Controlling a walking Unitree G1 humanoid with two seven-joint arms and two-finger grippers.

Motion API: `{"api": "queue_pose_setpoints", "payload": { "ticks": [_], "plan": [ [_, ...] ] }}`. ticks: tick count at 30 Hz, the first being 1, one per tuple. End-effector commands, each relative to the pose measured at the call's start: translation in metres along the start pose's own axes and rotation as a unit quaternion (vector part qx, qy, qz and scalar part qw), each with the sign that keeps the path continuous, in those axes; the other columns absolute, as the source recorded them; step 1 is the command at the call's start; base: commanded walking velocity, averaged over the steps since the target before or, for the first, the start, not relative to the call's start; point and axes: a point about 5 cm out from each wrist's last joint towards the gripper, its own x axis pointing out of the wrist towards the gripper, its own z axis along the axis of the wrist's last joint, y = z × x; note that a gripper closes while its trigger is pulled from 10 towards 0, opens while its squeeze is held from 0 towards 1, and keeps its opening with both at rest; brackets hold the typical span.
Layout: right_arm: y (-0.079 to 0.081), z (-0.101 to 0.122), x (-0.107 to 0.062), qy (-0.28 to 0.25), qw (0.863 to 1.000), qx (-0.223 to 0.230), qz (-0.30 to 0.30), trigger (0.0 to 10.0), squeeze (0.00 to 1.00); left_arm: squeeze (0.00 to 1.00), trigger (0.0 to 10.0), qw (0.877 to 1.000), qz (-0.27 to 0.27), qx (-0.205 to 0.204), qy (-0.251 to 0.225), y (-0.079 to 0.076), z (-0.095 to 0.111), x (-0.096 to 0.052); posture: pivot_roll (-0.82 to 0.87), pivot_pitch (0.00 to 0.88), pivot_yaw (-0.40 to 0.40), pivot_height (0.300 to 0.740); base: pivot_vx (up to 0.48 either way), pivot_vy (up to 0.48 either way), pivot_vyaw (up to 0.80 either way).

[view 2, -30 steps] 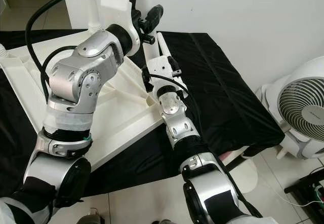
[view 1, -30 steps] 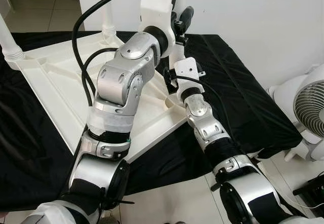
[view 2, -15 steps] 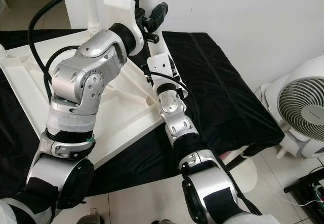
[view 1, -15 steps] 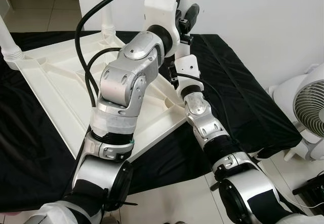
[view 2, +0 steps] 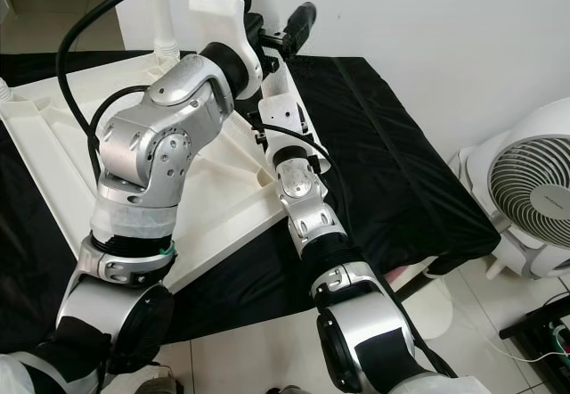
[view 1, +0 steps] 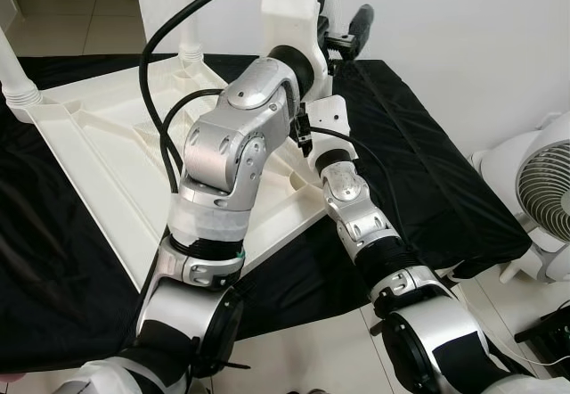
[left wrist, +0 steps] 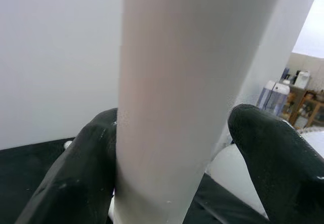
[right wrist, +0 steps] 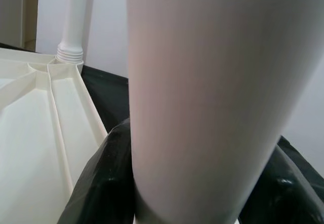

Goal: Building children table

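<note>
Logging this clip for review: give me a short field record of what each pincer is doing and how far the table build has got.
left pincer: around a white table leg, upper part
right pincer: around the same leg, lower down
tabletop: white, upside down on black cloth
other legs: two standing at far corners
nearby: white fan on the floor

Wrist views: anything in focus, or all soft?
Left wrist view: white table leg close and soft, end effector fingers blurred too, far shelves hazy. Right wrist view: leg soft, tabletop ribs sharper. Eye views: evenly lit, crisp.
</note>
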Motion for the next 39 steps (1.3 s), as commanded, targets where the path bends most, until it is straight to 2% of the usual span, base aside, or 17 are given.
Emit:
{"api": "queue_pose_setpoints", "payload": {
  "ticks": [1,7,11,17,21,27,32,34,39],
  "plan": [
    [-0.004,0.000,0.001,-0.001,1.000,0.010,-0.003,10.0,0.00,0.00,10.0,0.999,-0.024,-0.018,-0.029,-0.007,0.009,-0.002,0.13,0.035,-0.108,0.740,0.000,0.000,0.00],
    [-0.009,-0.002,0.002,0.011,0.999,0.039,-0.016,10.0,0.00,0.00,10.0,0.998,-0.024,-0.027,-0.046,-0.002,0.016,-0.005,0.14,0.031,-0.108,0.740,0.000,0.000,0.00],
    [-0.015,-0.004,0.002,0.020,0.997,0.068,-0.023,10.0,0.00,0.00,10.0,0.999,0.008,0.002,-0.036,0.012,0.011,-0.011,0.14,0.025,-0.105,0.740,0.000,0.000,0.00],
    [-0.024,-0.007,0.002,0.026,0.996,0.079,-0.034,10.0,0.00,0.00,10.0,0.999,0.003,0.006,-0.038,0.015,0.006,-0.017,0.14,0.022,-0.108,0.740,0.000,0.000,0.00],
    [-0.037,-0.011,0.000,0.030,0.993,0.098,-0.051,10.0,0.00,0.00,10.0,0.999,0.010,0.022,-0.023,0.021,-0.007,-0.027,0.14,0.018,-0.108,0.740,0.000,0.000,0.00],
    [-0.052,-0.013,-0.003,0.028,0.993,0.101,-0.054,10.0,0.00,0.00,10.0,0.998,0.021,0.054,0.008,0.030,-0.030,-0.040,0.13,0.017,-0.109,0.740,0.000,0.000,0.00],
    [-0.059,-0.014,-0.006,0.030,0.994,0.097,-0.051,10.0,0.00,0.00,10.0,0.997,0.028,0.068,0.019,0.037,-0.041,-0.047,0.12,0.021,-0.110,0.740,0.000,0.000,0.00],
    [-0.067,-0.020,-0.010,0.035,0.995,0.080,-0.050,10.0,0.00,0.00,10.0,0.993,0.047,0.095,0.048,0.051,-0.060,-0.058,0.12,0.033,-0.110,0.740,0.000,0.000,0.00],
    [-0.071,-0.021,-0.014,0.030,0.997,0.063,-0.045,10.0,0.00,0.00,10.0,0.988,0.049,0.130,0.070,0.057,-0.072,-0.067,0.11,0.036,-0.108,0.740,0.000,0.000,0.00]
  ]
}}
